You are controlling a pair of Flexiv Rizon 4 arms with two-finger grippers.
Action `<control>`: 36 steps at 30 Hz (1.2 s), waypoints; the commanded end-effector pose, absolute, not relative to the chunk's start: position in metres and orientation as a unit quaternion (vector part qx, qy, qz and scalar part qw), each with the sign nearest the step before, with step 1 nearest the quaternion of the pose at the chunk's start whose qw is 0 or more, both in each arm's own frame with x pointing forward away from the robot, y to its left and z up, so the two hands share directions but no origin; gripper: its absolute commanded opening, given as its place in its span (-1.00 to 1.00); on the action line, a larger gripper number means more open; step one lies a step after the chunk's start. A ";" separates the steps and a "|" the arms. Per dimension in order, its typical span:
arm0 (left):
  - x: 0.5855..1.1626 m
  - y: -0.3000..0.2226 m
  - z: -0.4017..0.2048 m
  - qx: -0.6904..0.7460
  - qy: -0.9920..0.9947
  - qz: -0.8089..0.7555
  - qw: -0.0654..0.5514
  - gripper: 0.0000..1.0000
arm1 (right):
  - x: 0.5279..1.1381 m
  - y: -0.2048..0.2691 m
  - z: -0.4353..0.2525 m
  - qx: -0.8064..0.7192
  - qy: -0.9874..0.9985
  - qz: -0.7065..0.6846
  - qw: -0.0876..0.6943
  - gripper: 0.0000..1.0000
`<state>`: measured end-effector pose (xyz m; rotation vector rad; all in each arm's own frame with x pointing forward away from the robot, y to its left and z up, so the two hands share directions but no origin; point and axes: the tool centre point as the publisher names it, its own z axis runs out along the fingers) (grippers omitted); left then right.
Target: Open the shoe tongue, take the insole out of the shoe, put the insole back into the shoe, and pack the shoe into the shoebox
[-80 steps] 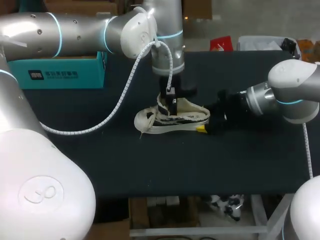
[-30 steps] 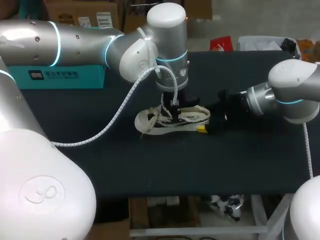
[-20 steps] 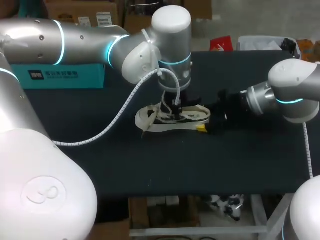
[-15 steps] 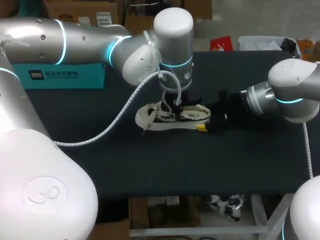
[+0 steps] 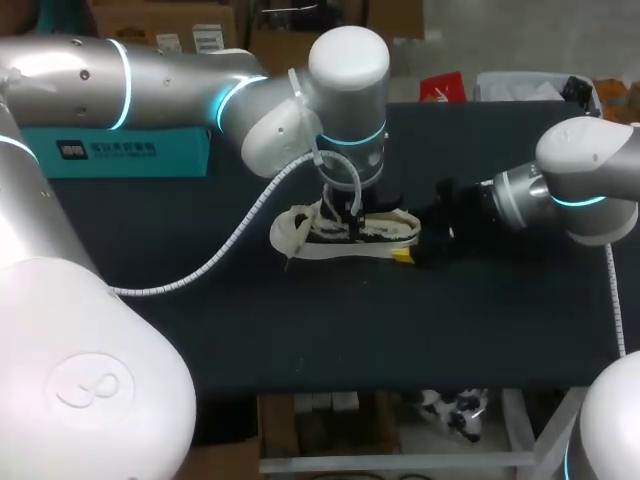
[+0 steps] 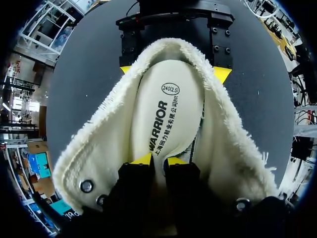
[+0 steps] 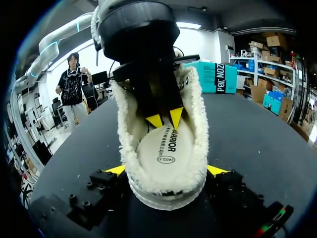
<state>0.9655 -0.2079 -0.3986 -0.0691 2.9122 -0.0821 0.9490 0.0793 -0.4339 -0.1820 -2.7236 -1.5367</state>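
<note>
The black table (image 5: 300, 330) carries a teal shoebox (image 5: 110, 150) at its far left and a fleece-lined shoe (image 5: 297, 238) near the middle. The insole (image 6: 168, 114) lies inside the shoe. The right gripper (image 7: 167, 171) clamps the shoe's heel from both sides. The left gripper (image 6: 159, 159) reaches into the shoe, tips nearly together on the insole.

The location is a robotics laboratory or test workshop. Indicators: two silver-white jointed arms, the left arm (image 5: 150, 70) and the right arm (image 5: 585, 180), each with lit blue joint rings, stand at a black-covered table (image 5: 400, 320). A coiled white cable (image 5: 240, 215) hangs from the left arm. A teal shoebox (image 5: 110, 150) sits at the table's far edge.
</note>
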 end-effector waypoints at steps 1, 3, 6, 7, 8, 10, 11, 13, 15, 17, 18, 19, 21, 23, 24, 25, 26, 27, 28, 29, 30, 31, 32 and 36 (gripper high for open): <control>1.006 -0.204 -0.491 -0.016 0.993 -0.041 0.110 -1.00 | 0.946 0.080 -0.443 -0.056 -0.869 -0.492 0.007 -1.00; 1.002 -0.202 -0.478 -0.014 0.993 -0.046 0.108 -1.00 | 0.946 0.080 -0.443 -0.056 -0.869 -0.492 0.007 -1.00; 0.992 -0.200 -0.454 -0.013 0.993 -0.063 0.099 -1.00 | 0.946 0.080 -0.443 -0.056 -0.869 -0.492 0.007 -1.00; 0.989 -0.199 -0.446 -0.013 0.993 -0.070 0.094 -1.00 | 0.946 0.080 -0.443 -0.056 -0.869 -0.492 0.007 -1.00; 0.986 -0.199 -0.438 -0.015 0.993 -0.077 0.090 -1.00 | 0.946 0.080 -0.443 -0.056 -0.869 -0.492 0.007 -1.00; 0.980 -0.200 -0.424 -0.017 0.992 -0.090 0.084 -1.00 | 0.946 0.080 -0.443 -0.056 -0.869 -0.492 0.007 -1.00; 0.976 -0.202 -0.415 -0.019 0.992 -0.097 0.082 -1.00 | 0.946 0.080 -0.443 -0.056 -0.869 -0.492 0.007 -1.00; 0.972 -0.204 -0.403 -0.019 0.991 -0.109 0.077 -1.00 | 0.946 0.080 -0.443 -0.056 -0.869 -0.492 0.007 -1.00; 0.965 -0.205 -0.392 -0.019 0.990 -0.122 0.068 -1.00 | 0.946 0.080 -0.443 -0.056 -0.869 -0.492 0.007 -1.00; 0.962 -0.206 -0.382 -0.019 0.989 -0.133 0.059 -1.00 | 0.946 0.080 -0.443 -0.056 -0.869 -0.492 0.007 -1.00; 0.960 -0.207 -0.377 -0.018 0.989 -0.139 0.055 -1.00 | 0.946 0.080 -0.443 -0.056 -0.869 -0.492 0.007 -1.00; 0.958 -0.208 -0.373 -0.019 0.988 -0.142 0.054 -1.00 | 0.946 0.080 -0.443 -0.056 -0.869 -0.492 0.007 -1.00; 0.954 -0.209 -0.365 -0.019 0.987 -0.150 0.050 -1.00 | 0.946 0.080 -0.443 -0.056 -0.869 -0.492 0.007 -1.00; 0.950 -0.209 -0.357 -0.020 0.986 -0.156 0.048 -1.00 | 0.946 0.080 -0.443 -0.056 -0.869 -0.492 0.007 -1.00; 0.949 -0.209 -0.354 -0.019 0.986 -0.160 0.045 -1.00 | 0.946 0.080 -0.443 -0.056 -0.869 -0.492 0.007 -1.00; 0.947 -0.209 -0.350 -0.018 0.986 -0.163 0.042 -1.00 | 0.946 0.080 -0.443 -0.056 -0.869 -0.492 0.007 -1.00; 0.945 -0.209 -0.346 -0.018 0.985 -0.165 0.041 -1.00 | 0.946 0.080 -0.443 -0.056 -0.869 -0.492 0.007 -1.00; 0.943 -0.209 -0.344 -0.018 0.985 -0.168 0.040 -1.00 | 0.946 0.080 -0.443 -0.056 -0.869 -0.492 0.007 -1.00; 0.941 -0.209 -0.340 -0.016 0.984 -0.172 0.039 -1.00 | 0.946 0.080 -0.443 -0.056 -0.869 -0.492 0.007 -1.00; 0.940 -0.209 -0.337 -0.014 0.984 -0.176 0.035 -1.00 | 0.946 0.080 -0.443 -0.056 -0.869 -0.492 0.007 -1.00; 0.938 -0.209 -0.335 -0.014 0.983 -0.178 0.034 -1.00 | 0.946 0.080 -0.443 -0.056 -0.869 -0.492 0.007 -1.00; 0.937 -0.209 -0.332 -0.013 0.983 -0.181 0.033 -1.00 | 0.946 0.080 -0.443 -0.056 -0.869 -0.492 0.007 -1.00; 0.936 -0.210 -0.330 -0.013 0.982 -0.184 0.032 -1.00 | 0.946 0.080 -0.443 -0.056 -0.869 -0.492 0.007 -1.00; 0.932 -0.211 -0.323 -0.012 0.981 -0.190 0.027 -1.00 | 0.946 0.080 -0.443 -0.056 -0.869 -0.492 0.007 -1.00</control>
